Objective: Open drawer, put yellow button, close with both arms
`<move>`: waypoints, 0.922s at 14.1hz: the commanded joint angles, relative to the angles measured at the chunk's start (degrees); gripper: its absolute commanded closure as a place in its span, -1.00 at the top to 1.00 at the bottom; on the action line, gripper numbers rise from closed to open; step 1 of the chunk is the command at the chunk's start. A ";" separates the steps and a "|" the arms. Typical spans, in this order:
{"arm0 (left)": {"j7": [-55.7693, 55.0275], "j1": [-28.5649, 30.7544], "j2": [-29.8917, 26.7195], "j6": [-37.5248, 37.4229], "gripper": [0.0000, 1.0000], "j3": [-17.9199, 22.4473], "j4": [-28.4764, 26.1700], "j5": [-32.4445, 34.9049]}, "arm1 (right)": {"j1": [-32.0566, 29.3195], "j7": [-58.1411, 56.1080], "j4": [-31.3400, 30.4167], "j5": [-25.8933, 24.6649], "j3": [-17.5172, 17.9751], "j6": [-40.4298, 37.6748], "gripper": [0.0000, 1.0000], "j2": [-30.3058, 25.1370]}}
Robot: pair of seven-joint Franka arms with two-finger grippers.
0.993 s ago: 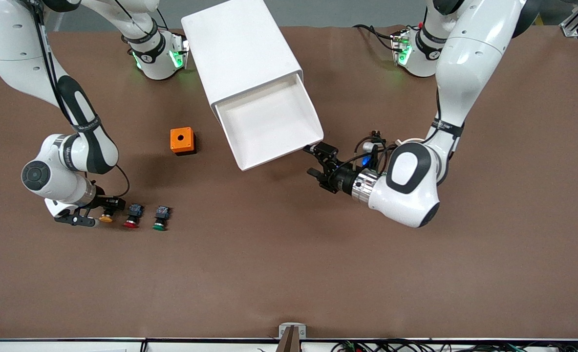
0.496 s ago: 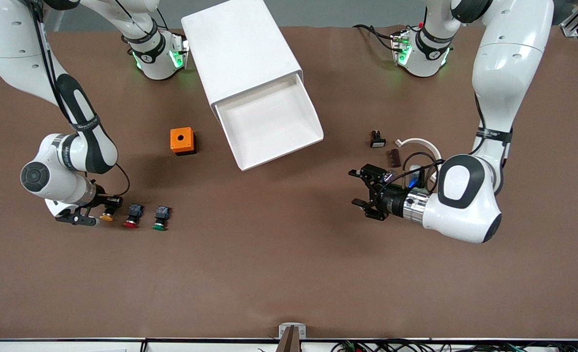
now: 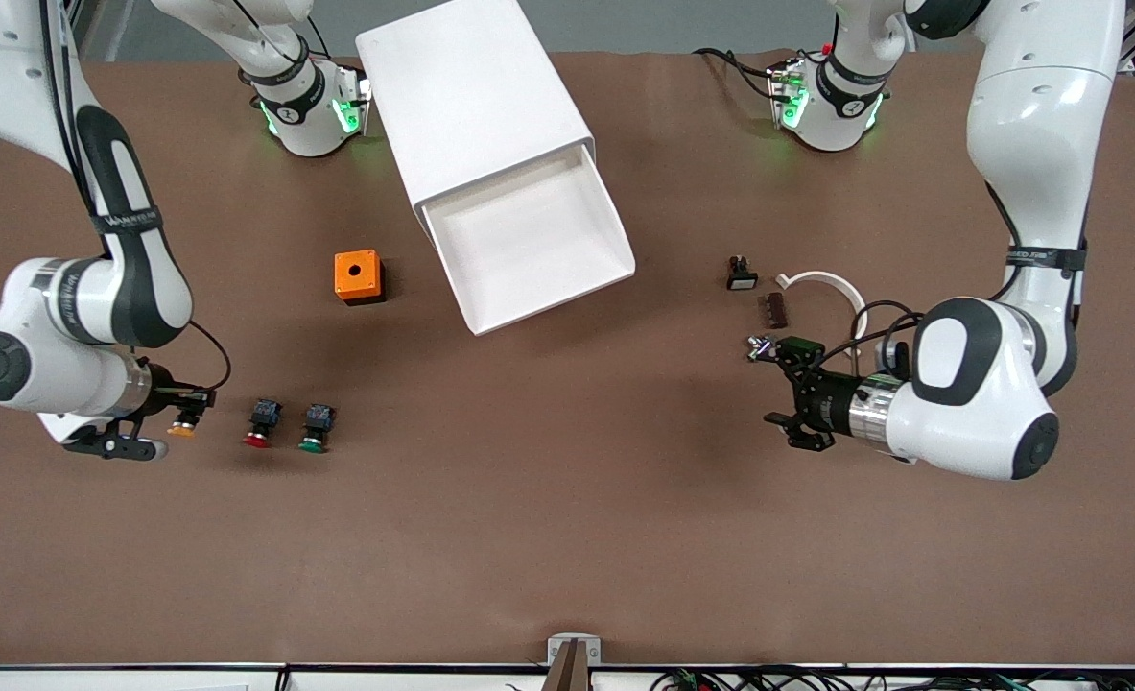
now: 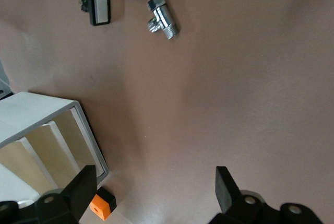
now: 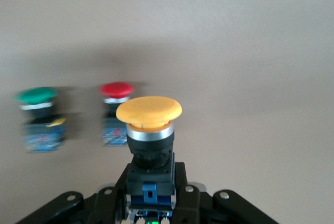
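Observation:
The white cabinet (image 3: 471,96) lies near the robots' bases, and its uppermost drawer (image 3: 529,240) is pulled out and shows nothing inside. My right gripper (image 3: 159,422) is shut on the yellow button (image 3: 181,428) and holds it well above the table, beside the red button. In the right wrist view the yellow cap (image 5: 148,110) stands above the right gripper (image 5: 150,182), which clamps the black body. My left gripper (image 3: 783,393) is open and holds nothing, high over the table toward the left arm's end, apart from the drawer. In the left wrist view the left gripper (image 4: 155,192) is wide apart.
A red button (image 3: 259,427) and a green button (image 3: 315,430) sit beside the held one. An orange box (image 3: 357,276) stands beside the drawer. A black switch (image 3: 741,276), a brown piece (image 3: 774,309), a white ring (image 3: 826,281) and a chrome fitting (image 3: 757,349) lie by the left gripper.
My left gripper has drawn back from the drawer's corner toward the left arm's end. My right gripper has lifted the yellow button and moved it away from the red one.

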 commanded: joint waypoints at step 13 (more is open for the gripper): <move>30.38 2.91 -8.50 -3.25 1.00 -0.18 0.53 14.22 | 31.47 82.06 25.12 14.75 -0.08 -25.27 -1.00 -3.26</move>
